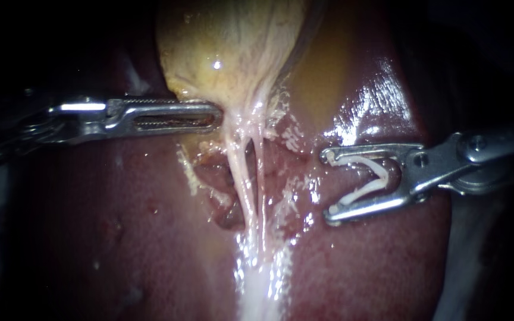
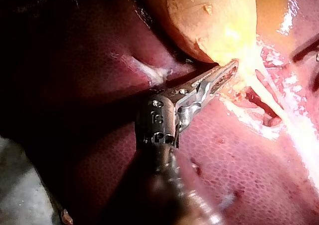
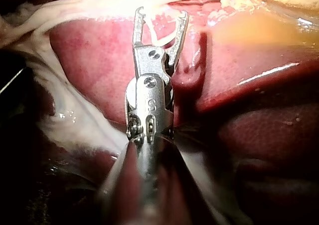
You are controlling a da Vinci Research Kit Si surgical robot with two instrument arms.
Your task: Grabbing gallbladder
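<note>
Dark liver [image 1: 120, 238] underlies left instrument [image 1: 216, 116], jaws together at gallbladder [image 1: 227, 47] neck, and right instrument [image 1: 328, 185], jaws wide, holding a white clip [image 1: 382, 176].

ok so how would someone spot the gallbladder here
Start with the dark red liver that fills the endoscope view. At its upper middle a swollen sac tapers down into pale strands: the gallbladder. It alone bulges, yellowish tan; the liver around it lies flat and mostly red.

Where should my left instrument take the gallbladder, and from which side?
Grip the gallbladder low, at its tapered neck where the wall narrows just above the tubes; the rounded body above looks too broad. Come in level from the view's left, where the left instrument lies right beside it.
</note>
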